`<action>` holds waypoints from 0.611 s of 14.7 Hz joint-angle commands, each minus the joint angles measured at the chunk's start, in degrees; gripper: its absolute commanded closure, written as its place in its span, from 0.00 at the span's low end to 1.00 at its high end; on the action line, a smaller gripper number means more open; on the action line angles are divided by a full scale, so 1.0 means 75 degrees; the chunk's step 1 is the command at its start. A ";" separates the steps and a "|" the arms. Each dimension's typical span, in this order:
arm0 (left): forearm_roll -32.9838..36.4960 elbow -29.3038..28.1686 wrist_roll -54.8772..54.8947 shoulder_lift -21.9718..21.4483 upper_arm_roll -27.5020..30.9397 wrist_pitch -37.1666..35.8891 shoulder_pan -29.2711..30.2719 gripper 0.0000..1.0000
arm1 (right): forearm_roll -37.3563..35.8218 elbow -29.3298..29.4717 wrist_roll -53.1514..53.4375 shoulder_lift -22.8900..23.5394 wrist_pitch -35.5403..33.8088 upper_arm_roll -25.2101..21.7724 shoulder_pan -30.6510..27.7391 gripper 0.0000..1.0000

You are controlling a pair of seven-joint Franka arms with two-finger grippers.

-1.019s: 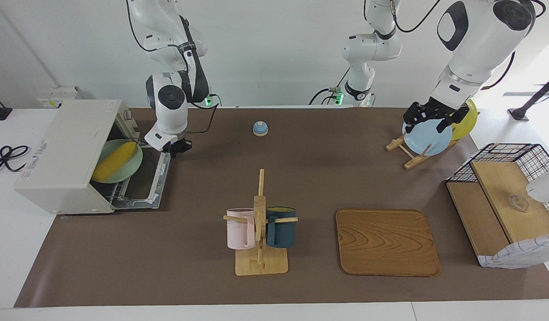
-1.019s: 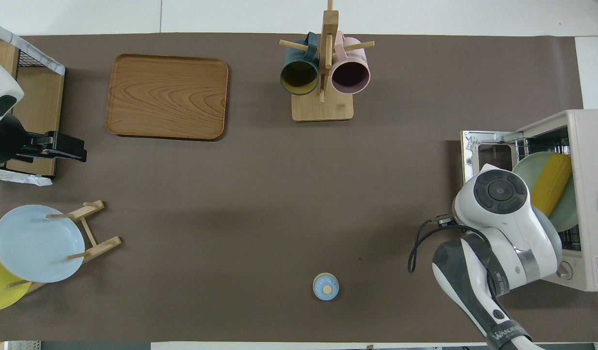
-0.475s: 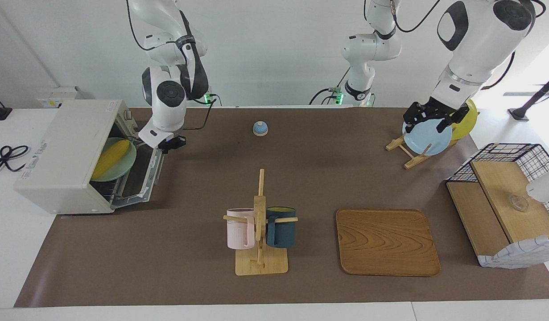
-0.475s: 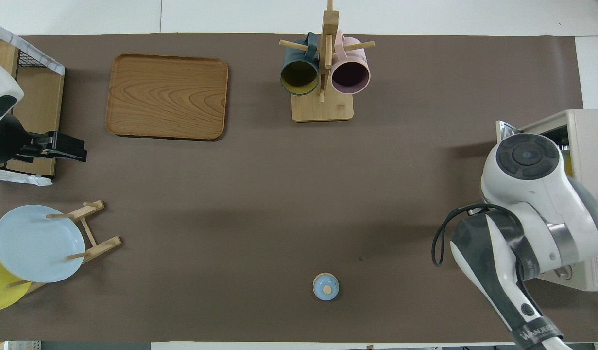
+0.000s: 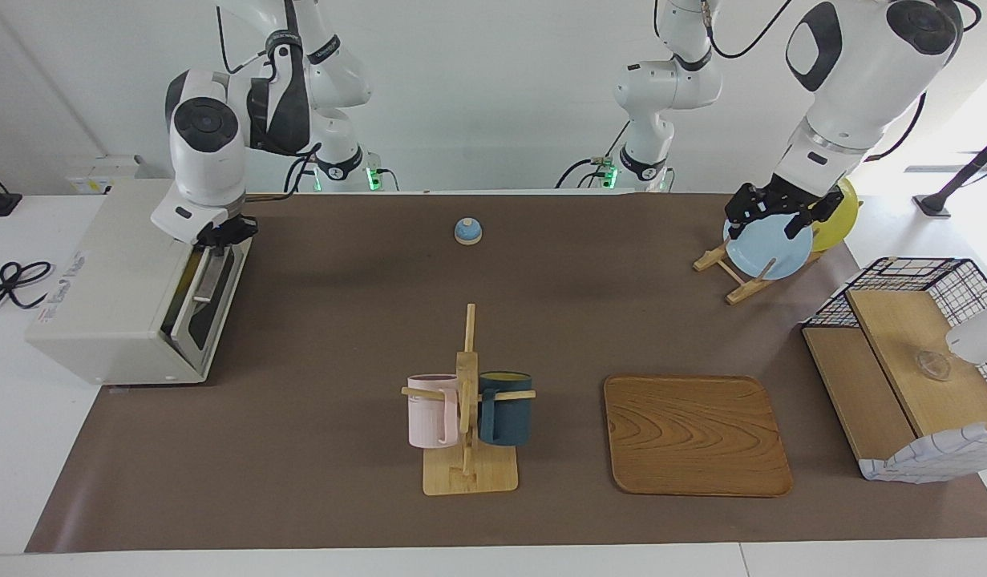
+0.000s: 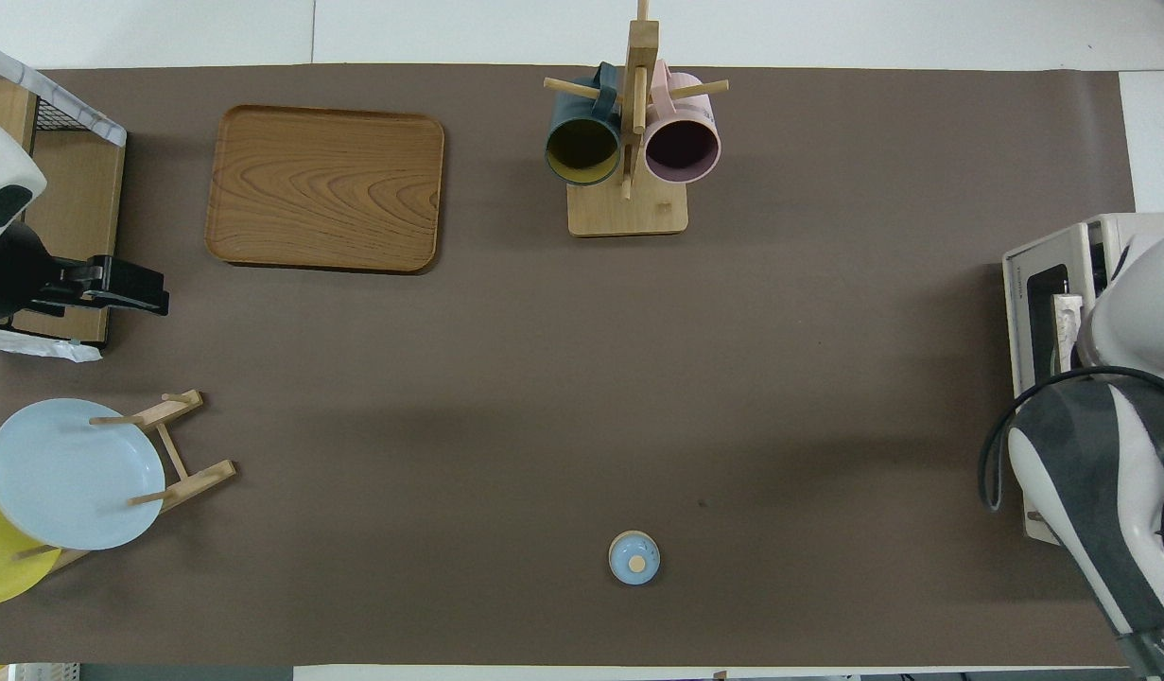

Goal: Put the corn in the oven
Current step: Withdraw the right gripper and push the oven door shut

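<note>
With door nearly shut: oven [image 5: 112,276] at the right arm's end of the table, corn hidden from both views; right gripper [image 5: 220,234] at the door's top edge, finger state unreadable; left gripper [image 5: 770,210] waiting by the wooden crate, fingers spread apart.

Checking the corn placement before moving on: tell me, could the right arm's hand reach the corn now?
Probably not: the oven door is nearly shut, hiding the corn, and the right hand sits at the door's top edge.
</note>
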 commanded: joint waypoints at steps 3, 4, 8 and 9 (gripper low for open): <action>0.0159 -0.0019 0.0016 -0.0084 -0.0005 -0.0038 0.0015 0.00 | -0.0091 0.0067 -0.0465 -0.0064 -0.0014 0.0019 -0.0202 1.00; 0.0159 -0.0019 0.0016 -0.0084 -0.0005 -0.0049 0.0015 0.00 | -0.0067 0.0079 -0.0559 -0.0111 -0.0014 -0.0004 -0.0202 1.00; 0.0159 -0.0019 0.0016 -0.0084 -0.0005 -0.0038 0.0015 0.00 | 0.0154 0.0733 -0.0560 -0.0077 -0.0597 0.0077 -0.0062 1.00; 0.0159 -0.0019 0.0016 -0.0084 -0.0016 -0.0038 0.0015 0.00 | 0.0318 0.1037 -0.0560 -0.0042 -0.0879 0.0101 -0.0038 1.00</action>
